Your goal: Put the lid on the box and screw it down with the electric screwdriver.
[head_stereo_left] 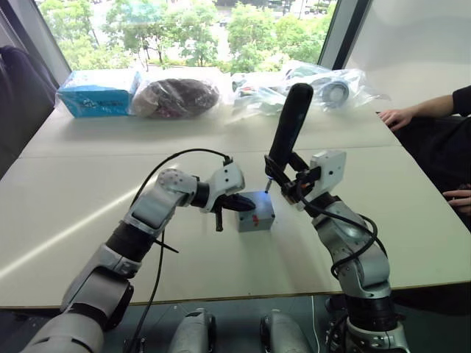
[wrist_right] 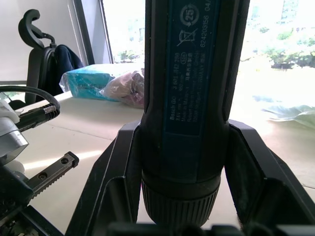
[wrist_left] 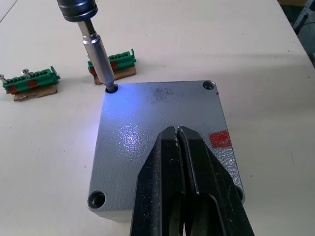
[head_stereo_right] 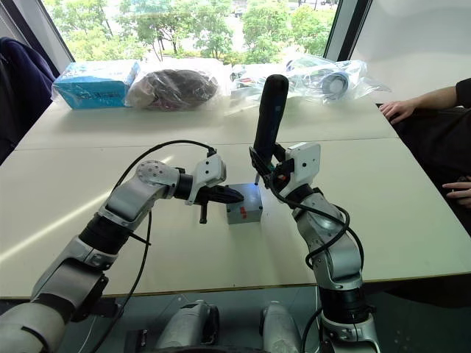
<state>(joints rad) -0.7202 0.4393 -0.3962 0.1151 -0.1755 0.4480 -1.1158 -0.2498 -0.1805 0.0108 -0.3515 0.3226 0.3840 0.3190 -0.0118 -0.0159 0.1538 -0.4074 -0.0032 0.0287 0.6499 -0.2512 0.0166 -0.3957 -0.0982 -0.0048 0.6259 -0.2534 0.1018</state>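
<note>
The grey lid lies on top of the grey box in the middle of the table. My left gripper is shut, and its joined fingertips rest on the lid's top from the left side. My right gripper is shut on the black electric screwdriver, which it holds nearly upright. The screwdriver's metal bit sits in the lid's far corner hole, and its light falls blue-white on the lid. Other corner holes show with nothing in them that I can make out.
Two small green terminal parts lie on the table just beyond the box. A blue pack and plastic bags line the far edge. A person's hand rests on the table at the right.
</note>
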